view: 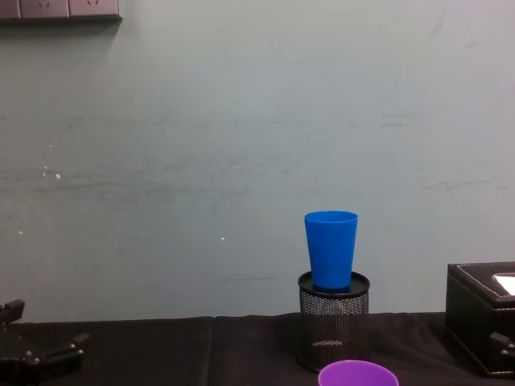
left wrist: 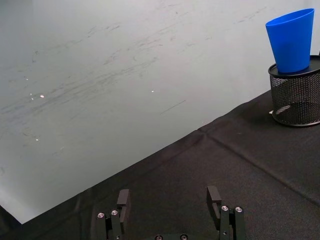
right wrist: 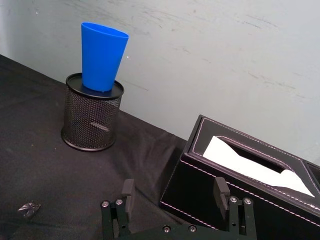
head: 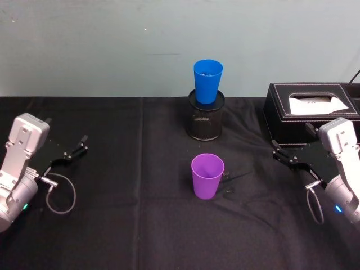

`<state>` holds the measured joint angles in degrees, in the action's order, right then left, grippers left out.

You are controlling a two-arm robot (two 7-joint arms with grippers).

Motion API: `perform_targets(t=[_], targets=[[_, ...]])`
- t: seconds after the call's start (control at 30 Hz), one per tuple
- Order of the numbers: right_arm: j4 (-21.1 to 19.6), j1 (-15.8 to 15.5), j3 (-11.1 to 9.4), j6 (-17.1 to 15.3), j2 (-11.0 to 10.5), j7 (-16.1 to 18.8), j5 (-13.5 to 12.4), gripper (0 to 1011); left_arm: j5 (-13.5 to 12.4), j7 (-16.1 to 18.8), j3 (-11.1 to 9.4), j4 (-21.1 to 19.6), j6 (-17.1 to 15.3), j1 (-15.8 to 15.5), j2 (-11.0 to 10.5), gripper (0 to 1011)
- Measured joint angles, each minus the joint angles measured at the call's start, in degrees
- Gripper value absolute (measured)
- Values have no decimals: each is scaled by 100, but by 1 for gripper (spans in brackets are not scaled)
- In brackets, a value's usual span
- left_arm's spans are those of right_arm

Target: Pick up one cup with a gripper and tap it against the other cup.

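Note:
The purple cup stands upright on the black cloth at the table's middle, its rim just showing in the chest view. Behind it the blue cup sits upright on the flat, closed top of an upturned black wire-mesh pen holder. My left gripper rests open at the table's left side, far from both cups. At the right side my right gripper is open too, with nothing between its fingers, just in front of the tissue box.
A black leather tissue box with white tissue stands at the back right, close to my right gripper. A small crumpled scrap lies on the cloth. A pale wall rises right behind the table.

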<state>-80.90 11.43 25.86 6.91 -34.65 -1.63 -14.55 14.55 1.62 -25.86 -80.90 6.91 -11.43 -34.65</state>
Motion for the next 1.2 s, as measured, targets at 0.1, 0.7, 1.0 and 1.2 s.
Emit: perform_targets(t=[0.1, 0.7, 1.0, 1.2], targets=[[0, 0, 0, 0, 0, 0, 0, 1002, 0, 0, 0, 0, 0, 0, 0, 1000], [0, 0, 0, 0, 0, 1, 0, 1000, 0, 0, 0, 0, 0, 0, 0, 1000], [0, 0, 0, 0, 0, 1, 1, 1002, 0, 0, 0, 0, 0, 0, 0, 1000], [0, 0, 0, 0, 0, 1, 0, 1002, 0, 0, 0, 0, 0, 0, 0, 1000]])
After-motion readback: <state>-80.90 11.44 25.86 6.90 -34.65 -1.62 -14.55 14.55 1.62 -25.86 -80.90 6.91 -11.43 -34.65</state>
